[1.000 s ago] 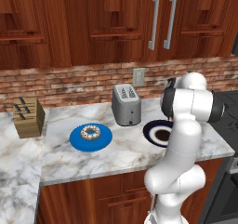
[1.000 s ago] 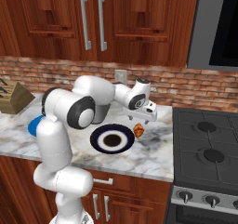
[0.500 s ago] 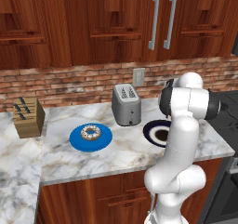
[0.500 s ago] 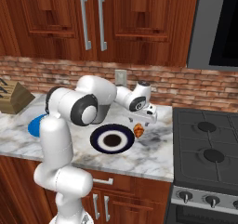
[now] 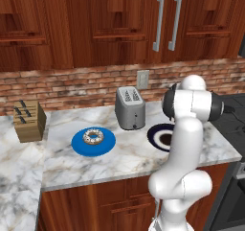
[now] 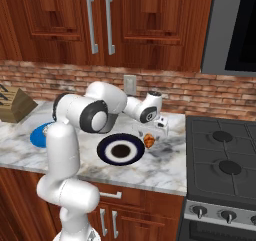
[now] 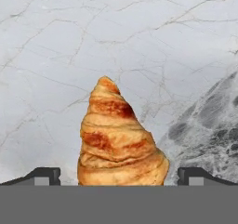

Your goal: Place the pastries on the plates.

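A golden-brown croissant pastry [image 7: 116, 135] lies on the marble counter, right of the dark navy plate [image 6: 102, 150]. My gripper [image 7: 120, 176] hangs over it, open, one fingertip on each side and neither touching it. From the right base the gripper [image 6: 151, 136] points down at the croissant [image 6: 149, 142]. A sprinkled ring donut [image 5: 93, 137] rests on the bright blue plate [image 5: 79, 146]. The navy plate [image 5: 158, 135] holds nothing and my arm hides part of it.
A silver toaster [image 5: 130, 108] stands behind the two plates by the brick wall. A wooden knife block [image 5: 29, 121] sits at the far left. A black stove [image 6: 220, 155] borders the counter just right of the croissant.
The arm has shifted only slightly. The jaws stay open, and the croissant, the donut and the plates lie where they were.
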